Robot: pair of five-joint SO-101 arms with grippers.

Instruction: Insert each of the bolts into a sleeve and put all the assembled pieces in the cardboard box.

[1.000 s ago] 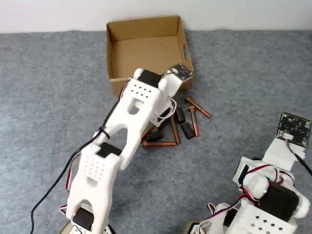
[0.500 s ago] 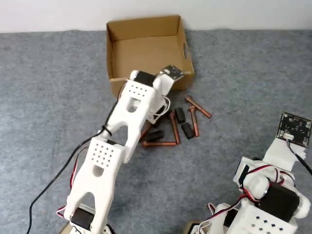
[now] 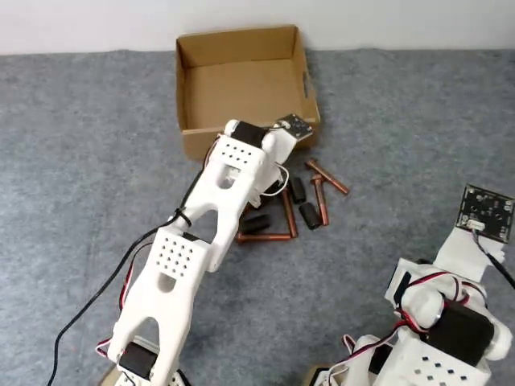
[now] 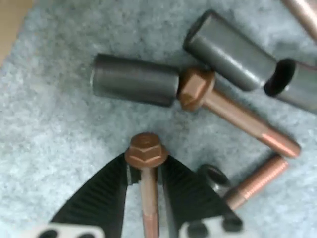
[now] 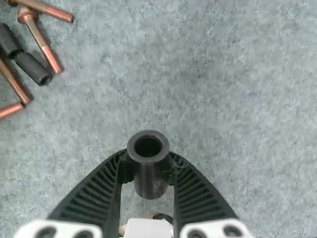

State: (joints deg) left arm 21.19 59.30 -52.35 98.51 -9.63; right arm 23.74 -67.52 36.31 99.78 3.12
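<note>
My left gripper (image 4: 146,166) is shut on the shaft of a copper bolt (image 4: 146,150), hex head outward, just above the grey carpet. Right beyond it lie a dark sleeve (image 4: 136,80), a second bolt (image 4: 233,115) and two more sleeves (image 4: 230,49). In the high view the left arm (image 3: 233,173) stretches over this pile of bolts (image 3: 319,201) and sleeves (image 3: 309,215), close to the cardboard box (image 3: 201,141). My right gripper (image 5: 147,161) is shut on a black sleeve (image 5: 148,184), open end outward, over bare carpet.
The open box sits at the back of the table with its front wall facing the pile. The right arm (image 3: 451,322) is folded at the near right corner. Loose bolts (image 5: 42,47) and sleeves (image 5: 32,69) lie far from the right gripper.
The left arm's wrist swung a little to the left over the pile and then came back to the right. The right arm has stayed still.
</note>
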